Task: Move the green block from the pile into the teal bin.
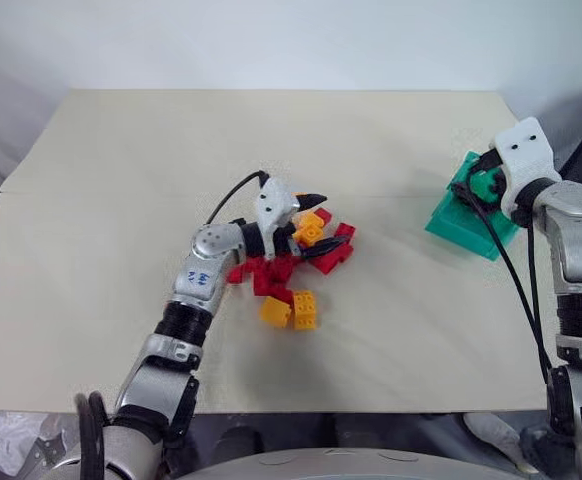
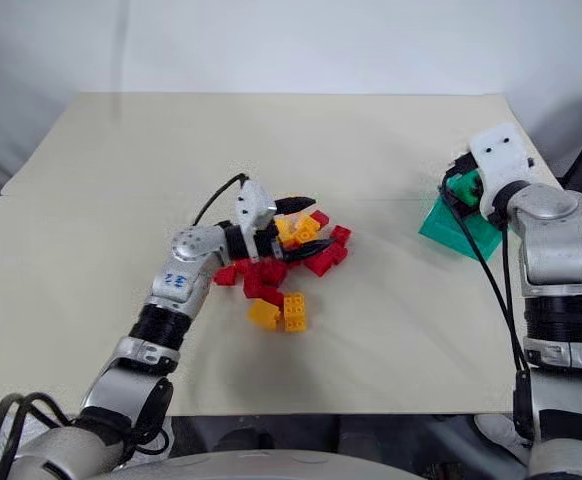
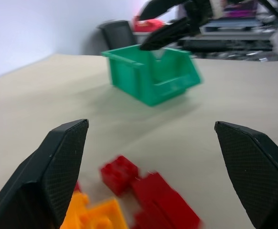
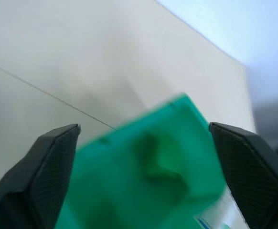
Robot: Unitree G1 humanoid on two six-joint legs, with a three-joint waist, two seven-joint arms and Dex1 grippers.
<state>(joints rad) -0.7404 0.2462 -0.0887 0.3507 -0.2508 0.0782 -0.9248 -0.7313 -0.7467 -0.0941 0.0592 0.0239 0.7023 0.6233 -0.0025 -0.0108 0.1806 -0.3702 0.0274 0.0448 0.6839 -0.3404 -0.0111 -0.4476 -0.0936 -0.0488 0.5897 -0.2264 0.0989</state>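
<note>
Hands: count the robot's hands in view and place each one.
2. The left hand is open over the pile; the right hand is open above the teal bin. None seems hidden.

A wide, flat beige table (image 1: pixel 121 180) carries a pile of small red and orange-yellow studded plastic bricks (image 1: pixel 296 265) mid-surface, and a teal plastic bin (image 1: pixel 456 222) near its right edge.

Head eyes look down; both wrists face the teal bin (image 3: pixel 151 78)
</note>
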